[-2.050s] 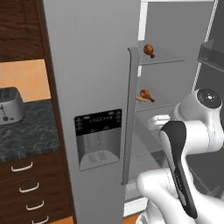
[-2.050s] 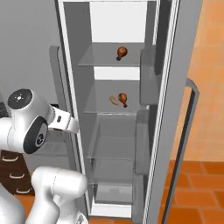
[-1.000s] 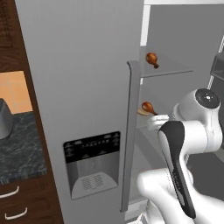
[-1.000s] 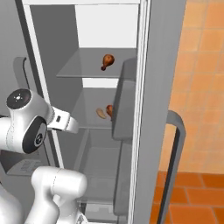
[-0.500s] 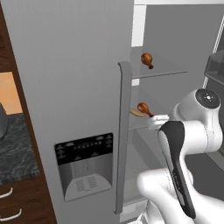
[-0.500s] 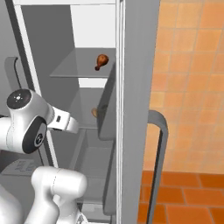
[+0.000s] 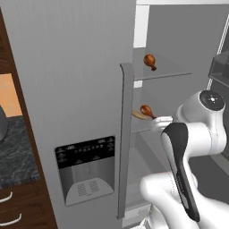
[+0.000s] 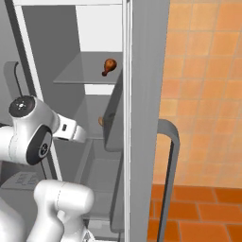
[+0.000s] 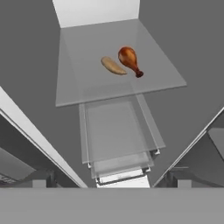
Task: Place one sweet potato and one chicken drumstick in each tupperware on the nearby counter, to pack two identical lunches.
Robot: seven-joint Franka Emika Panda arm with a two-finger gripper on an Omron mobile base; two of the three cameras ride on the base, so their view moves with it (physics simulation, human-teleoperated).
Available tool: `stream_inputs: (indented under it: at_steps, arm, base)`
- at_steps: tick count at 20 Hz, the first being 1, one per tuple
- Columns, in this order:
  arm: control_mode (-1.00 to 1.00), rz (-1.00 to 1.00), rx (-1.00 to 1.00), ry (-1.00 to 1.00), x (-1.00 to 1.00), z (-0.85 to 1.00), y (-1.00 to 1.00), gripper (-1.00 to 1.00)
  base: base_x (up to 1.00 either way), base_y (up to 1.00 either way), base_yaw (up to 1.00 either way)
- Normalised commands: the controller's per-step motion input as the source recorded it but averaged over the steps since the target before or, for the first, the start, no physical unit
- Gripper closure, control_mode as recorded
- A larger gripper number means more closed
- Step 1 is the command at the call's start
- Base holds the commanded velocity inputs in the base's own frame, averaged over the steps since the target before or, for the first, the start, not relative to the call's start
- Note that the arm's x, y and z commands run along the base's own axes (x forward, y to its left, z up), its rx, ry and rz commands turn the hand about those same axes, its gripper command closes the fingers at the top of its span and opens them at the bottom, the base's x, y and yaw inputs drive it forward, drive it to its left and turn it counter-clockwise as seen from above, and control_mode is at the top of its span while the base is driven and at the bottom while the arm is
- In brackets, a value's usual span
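On the fridge's middle glass shelf (image 9: 87, 87) lie a tan sweet potato (image 9: 113, 65) and a brown chicken drumstick (image 9: 129, 59), side by side with a small gap between them. The same pair appears in the left base view, drumstick (image 7: 146, 110) beside sweet potato (image 7: 138, 116). Another drumstick (image 7: 150, 61) (image 8: 108, 66) rests on the shelf above. My gripper (image 9: 111, 181) is open with nothing between its fingers, and is held in front of and above the middle shelf, well short of the food. A strip of the counter (image 7: 13, 147) shows at the far left. The tupperware is out of view.
The closed left fridge door (image 7: 76, 89), with its dispenser (image 7: 87, 167) and long handle (image 7: 124, 134), stands close on the left. The open right door (image 8: 146, 118) with its handle (image 8: 169, 156) is edge-on at my right, its bin (image 8: 113, 123) partly hiding the middle shelf. Fridge drawers (image 9: 113, 131) lie below.
The whole picture has shifted: the base has moved closer to the fridge and sideways, so the doors loom larger. The arm's pose and the open gripper look unchanged.
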Motion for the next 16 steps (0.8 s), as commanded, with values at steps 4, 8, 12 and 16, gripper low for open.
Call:
stream_inputs:
  at_steps: [4,8,12,16]
  arm:
    - [-1.00,0.00,0.00,-0.28,0.23,0.23,0.00,-1.00]
    - [-1.00,0.00,0.00,-0.33,0.05,0.71,-0.03,-1.00]
    - [-1.00,0.00,0.00,-0.07,0.13,0.84,-0.03,-1.00]
    - [-1.00,0.00,-0.07,0.00,0.16,0.77,-0.06,-1.00]
  base:
    - [0.00,0.00,0.00]
    - [0.00,0.00,0.00]
    - [0.00,0.00,0.00]
    - [0.00,0.00,0.00]
